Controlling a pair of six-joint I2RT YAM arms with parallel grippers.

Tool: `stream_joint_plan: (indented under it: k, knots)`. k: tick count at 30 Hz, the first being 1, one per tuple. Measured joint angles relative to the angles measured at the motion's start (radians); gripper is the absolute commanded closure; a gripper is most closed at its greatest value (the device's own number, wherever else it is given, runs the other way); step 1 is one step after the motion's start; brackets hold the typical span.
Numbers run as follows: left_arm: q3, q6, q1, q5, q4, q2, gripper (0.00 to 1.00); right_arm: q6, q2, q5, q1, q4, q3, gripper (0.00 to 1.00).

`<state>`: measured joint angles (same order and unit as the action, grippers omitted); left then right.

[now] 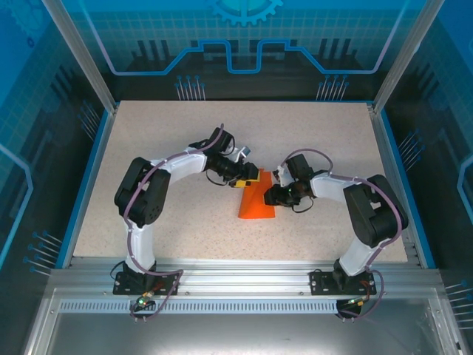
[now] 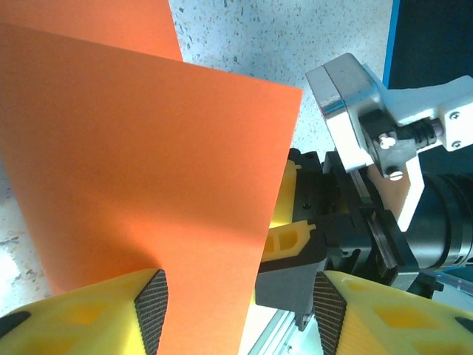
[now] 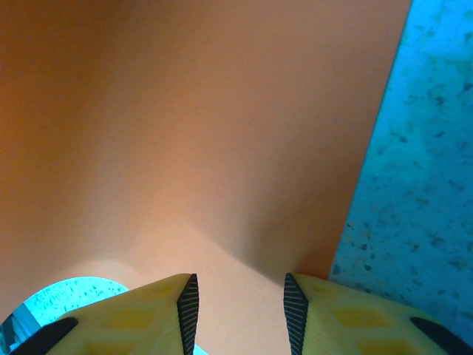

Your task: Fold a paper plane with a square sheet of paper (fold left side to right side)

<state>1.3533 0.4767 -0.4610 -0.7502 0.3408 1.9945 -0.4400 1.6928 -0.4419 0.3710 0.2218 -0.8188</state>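
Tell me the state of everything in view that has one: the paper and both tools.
paper: folded over on itself, two layers showing, not yet a dart.
left tool: open, jaws wide, the paper's edge between them, unclamped.
right tool: open, jaws part way apart, over the paper, not clamped on it.

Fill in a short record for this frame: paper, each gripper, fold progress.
paper: orange sheet on the table, between the two grippers
layers: two overlapping orange layers in the left wrist view
left gripper: open, sheet's edge between its pads, not clamped
right gripper: jaws apart, sheet directly ahead; contact unclear
fold progress: no pointed plane shape yet
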Motion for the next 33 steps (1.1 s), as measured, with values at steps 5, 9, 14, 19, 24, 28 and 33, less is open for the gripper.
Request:
stream_joint_plan:
  k: [5,9,14,19,24,28,33]
  knots:
    - [0.005,0.023,0.0,0.0,-0.013,0.025,0.54,-0.026,-0.066,-0.058,-0.054,-0.033,0.031,0.59]
    - [0.01,0.029,0.0,0.0,-0.02,0.041,0.63,-0.07,-0.116,-0.114,-0.091,-0.093,0.044,0.57]
    - [0.013,0.043,0.0,0.0,-0.033,0.049,0.7,-0.187,-0.129,-0.162,-0.092,-0.225,0.073,0.56]
    - [0.013,0.046,0.0,0.0,-0.033,0.049,0.71,-0.29,-0.119,-0.166,-0.091,-0.306,0.082,0.57]
    - [0.014,0.049,0.0,0.0,-0.034,0.049,0.75,-0.355,-0.063,-0.174,-0.081,-0.373,0.082,0.59]
    - [0.014,0.049,0.0,0.0,-0.034,0.049,0.78,-0.385,-0.028,-0.177,-0.059,-0.396,0.082,0.63]
    - [0.015,0.048,0.0,0.001,-0.033,0.049,0.75,-0.4,0.001,-0.188,-0.039,-0.407,0.077,0.87]
